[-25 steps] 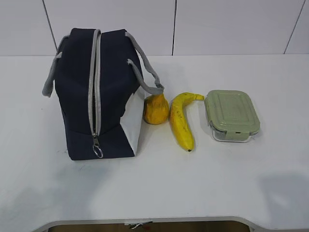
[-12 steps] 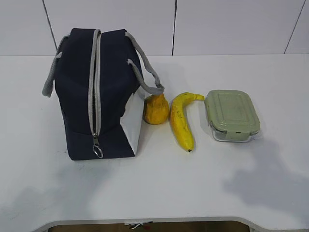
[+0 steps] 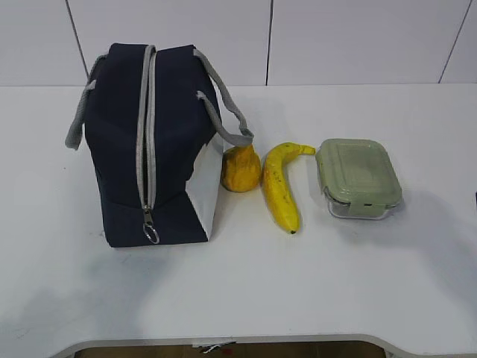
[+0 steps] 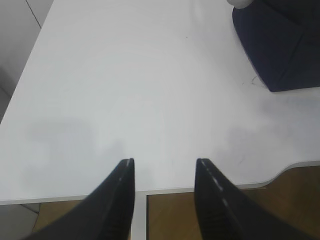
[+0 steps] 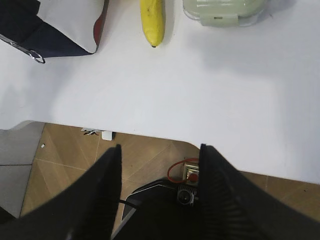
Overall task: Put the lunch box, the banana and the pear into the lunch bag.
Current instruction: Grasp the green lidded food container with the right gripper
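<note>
A shadow has spread at the tabletop's (image 3: 246, 291) right edge; one lunch bag (image 3: 149, 149) (zipped), one pear (image 3: 240, 168), one banana (image 3: 280, 186), one lunch box (image 3: 358, 179) sit unmoved. Left claw (image 4: 164, 167) and right claw (image 5: 160, 150) both spread, empty.

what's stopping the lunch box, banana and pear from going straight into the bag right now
The lunch bag itself: its zipper runs closed along the top down to the ring pull, so there is no opening. The pear, banana and lunch box lie beside it on the table, nothing else between.
</note>
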`<action>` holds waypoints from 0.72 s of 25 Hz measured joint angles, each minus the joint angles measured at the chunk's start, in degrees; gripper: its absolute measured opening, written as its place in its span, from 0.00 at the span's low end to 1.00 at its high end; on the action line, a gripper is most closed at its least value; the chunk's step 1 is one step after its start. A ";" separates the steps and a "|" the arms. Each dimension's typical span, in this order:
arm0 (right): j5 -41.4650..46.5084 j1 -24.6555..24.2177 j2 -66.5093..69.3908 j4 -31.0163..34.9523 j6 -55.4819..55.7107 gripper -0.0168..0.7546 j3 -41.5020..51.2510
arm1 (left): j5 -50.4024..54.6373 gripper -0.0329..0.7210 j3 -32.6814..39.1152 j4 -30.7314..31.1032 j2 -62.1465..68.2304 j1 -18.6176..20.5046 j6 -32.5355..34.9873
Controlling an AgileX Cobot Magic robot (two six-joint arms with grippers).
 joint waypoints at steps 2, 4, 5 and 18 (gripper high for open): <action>0.95 0.00 3.74 0.00 -1.62 0.55 -2.79 | 0.00 0.45 0.00 0.00 0.00 0.00 0.00; 2.20 0.00 7.09 0.69 -3.67 0.55 -5.64 | 0.00 0.45 0.00 0.00 0.00 0.00 0.00; 2.68 0.00 8.72 1.13 -4.72 0.55 -7.03 | 0.00 0.45 0.00 0.00 0.00 0.00 0.00; 9.91 -12.20 21.11 13.24 -20.60 0.55 -16.76 | 0.00 0.45 0.00 0.00 0.00 0.00 0.00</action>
